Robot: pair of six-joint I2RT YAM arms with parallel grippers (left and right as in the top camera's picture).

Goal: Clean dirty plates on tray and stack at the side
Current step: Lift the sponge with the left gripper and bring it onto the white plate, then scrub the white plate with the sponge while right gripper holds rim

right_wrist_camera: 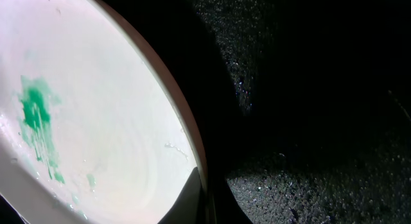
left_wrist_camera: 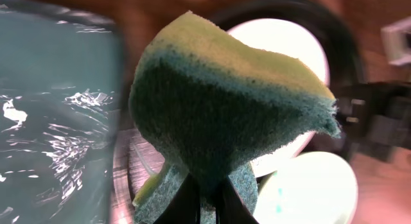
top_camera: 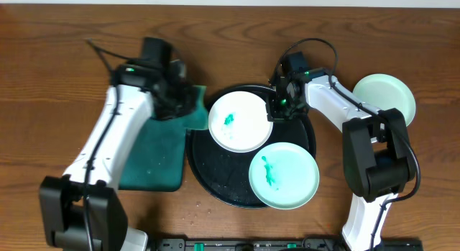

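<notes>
From my station, the left pincer is pressed together on the lower edge of a sponge, yellow on one face and dark green on the other. The sponge fills most of the left wrist view and hides much of what lies behind it. Overhead, it hangs over the right edge of the dark teal tray, whose wet surface glints in the wrist view.

The black tray sits mid-desk. The white plate lies on its upper left part. A green smear sits near the plate's middle. The first mint plate lies at the tray's lower right and sticks out past the rim, with a green streak on its left half.

The right pincer is at the white plate's right edge. In the right wrist view the rim runs down into the closed fingertips at the bottom edge, so it seems to be pinching that rim, though the fingertips are cut off by the frame. The second mint plate rests on the desk well to the right of the black tray, its lower left edge hidden by the right arm.

Any marking on the arm housings is too small to read.
</notes>
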